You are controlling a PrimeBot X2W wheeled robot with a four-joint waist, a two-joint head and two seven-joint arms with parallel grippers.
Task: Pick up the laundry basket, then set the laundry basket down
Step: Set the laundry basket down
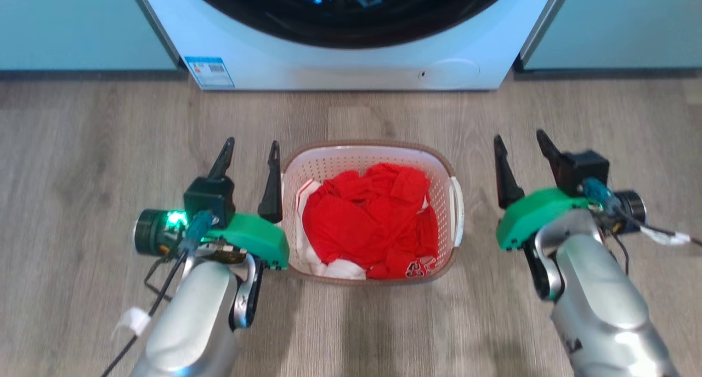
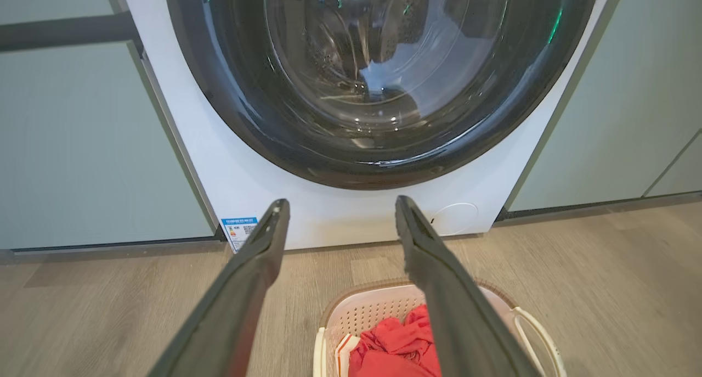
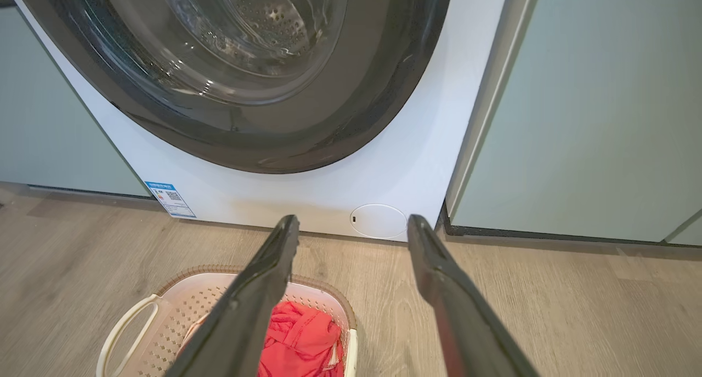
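Note:
The laundry basket (image 1: pixel 351 156) stands on the wooden floor before the washing machine, white with perforated walls, a brown rim and a white handle (image 1: pixel 457 212) on its right side. Red and white clothes (image 1: pixel 367 218) fill it. My left gripper (image 1: pixel 250 147) hovers open just left of the basket, its inner finger close to the left rim. My right gripper (image 1: pixel 521 140) is open too, a short way right of the basket. The left wrist view has the basket (image 2: pixel 356 311) low between and under my fingers (image 2: pixel 258 267); the right wrist view has the basket (image 3: pixel 181 305) at the lower left.
A white front-loading washing machine (image 1: pixel 351 64) with a dark round door (image 2: pixel 378 80) stands right behind the basket. Pale green cabinet fronts (image 1: pixel 82 26) flank it on both sides. Bare wooden floor (image 1: pixel 603 119) lies left and right of the basket.

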